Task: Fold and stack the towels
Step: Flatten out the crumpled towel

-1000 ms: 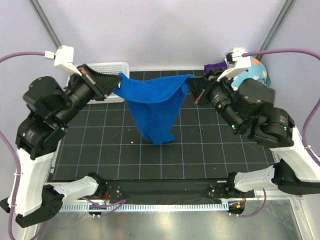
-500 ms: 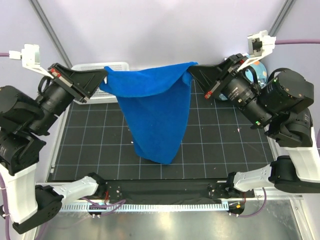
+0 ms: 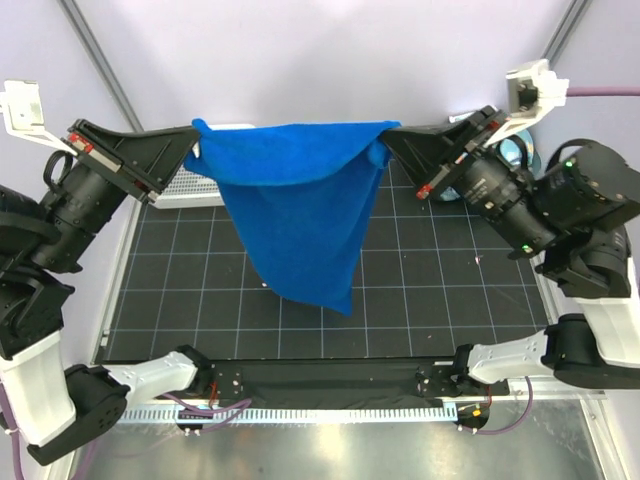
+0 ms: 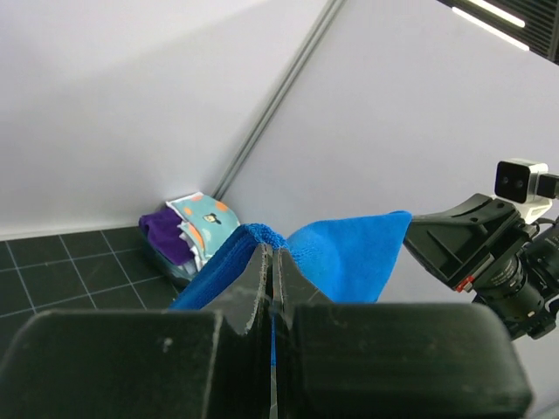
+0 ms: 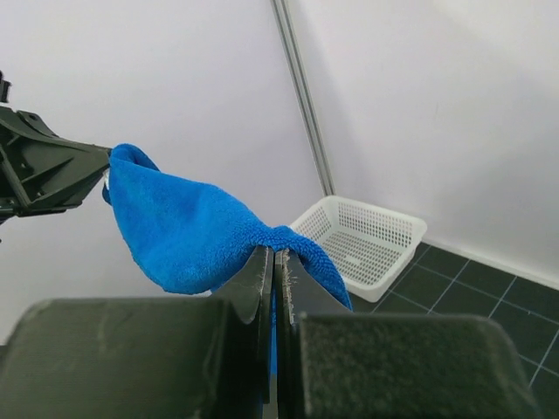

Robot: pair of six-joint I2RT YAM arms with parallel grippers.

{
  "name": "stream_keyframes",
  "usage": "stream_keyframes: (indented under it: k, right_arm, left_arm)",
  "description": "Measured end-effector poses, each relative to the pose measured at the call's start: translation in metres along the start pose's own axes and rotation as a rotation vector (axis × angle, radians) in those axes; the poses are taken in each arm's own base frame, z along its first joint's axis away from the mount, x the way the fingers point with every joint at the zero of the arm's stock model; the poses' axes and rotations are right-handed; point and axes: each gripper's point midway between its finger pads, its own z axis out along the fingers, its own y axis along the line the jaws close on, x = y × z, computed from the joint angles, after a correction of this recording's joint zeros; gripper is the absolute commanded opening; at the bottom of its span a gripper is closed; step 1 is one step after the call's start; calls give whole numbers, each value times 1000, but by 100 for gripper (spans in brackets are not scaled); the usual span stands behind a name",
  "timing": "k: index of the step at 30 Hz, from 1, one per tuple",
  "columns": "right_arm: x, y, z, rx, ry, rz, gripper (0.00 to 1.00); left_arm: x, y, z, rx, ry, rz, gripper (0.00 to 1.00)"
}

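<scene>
Moved since a second ago: both arms have risen and swung outward, and the blue towel [image 3: 300,215], which sagged between them before, is now drawn out with its top edge close to straight

Item 1, left end effector [image 3: 193,140]: fingers fully closed, pinching the top left corner of the blue towel. In its own wrist view the two fingers meet with only a sliver of blue cloth between them. Position: directly over the white mesh basket [image 3: 185,186] in the top view, hiding most of it

Item 2, right end effector [image 3: 386,140]: fingers fully closed on the opposite top corner of the same towel, with cloth bunched over the fingertips in its wrist view. Position: well to the right of the basket, about level with the left one

Item 3, blue towel: held aloft by two corners, spanning from above the basket out to its right. The top hem folds over in a loose flap, and the body narrows to a single point hanging nearer the arm bases than the basket. Whether that point touches the black gridded surface [image 3: 450,290] cannot be told

Item 4, other towels: a purple towel [image 4: 162,234] and a pastel polka-dot towel [image 4: 208,215], bunched together touching, in the back corner far to the right of the basket, not held

Item 5, basket: upright at the back left corner of the surface
</scene>
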Motion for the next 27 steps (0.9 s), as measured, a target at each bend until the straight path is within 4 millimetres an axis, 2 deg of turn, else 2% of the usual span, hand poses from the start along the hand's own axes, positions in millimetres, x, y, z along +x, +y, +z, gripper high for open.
stream_keyframes:
  k: [6, 11, 14, 18, 19, 20, 21, 22, 24, 25, 27]
  right_arm:
    - [-20, -2, -24, -43, -59, 2, 1]
    - [-27, -2, -26, -49, -85, -2, 1]
    - [-25, -6, -16, -12, -85, -28, 1]
    - [-8, -20, 14, 101, -67, -106, 1]
    - [-2, -31, 24, 138, -57, -128, 1]
    - [1, -52, 38, 190, -53, -151, 1]
    - [8, -75, 55, 222, -38, -163, 1]
    - [9, -106, 68, 285, -38, -162, 1]
    - [30, -177, 102, 386, 10, -149, 1]
    - [43, -201, 117, 406, 38, -127, 1]
    - [79, -263, 154, 434, 113, -50, 1]
  left_arm:
    - [5, -4, 0, 26, 21, -4, 0]
    - [10, 0, 10, 17, 35, -6, 0]
    - [14, 9, 22, -14, 40, -2, 0]
    - [23, 36, 55, -107, 38, 20, 0]
    - [27, 44, 67, -129, 39, 25, 0]
    - [31, 55, 80, -146, 44, 27, 0]
    - [34, 70, 94, -158, 47, 9, 0]
    - [39, 89, 110, -173, 56, -18, 0]
    - [42, 135, 135, -237, 45, -61, 0]
    - [49, 163, 153, -277, 53, -82, 0]
    - [69, 217, 194, -325, 81, -124, 0]
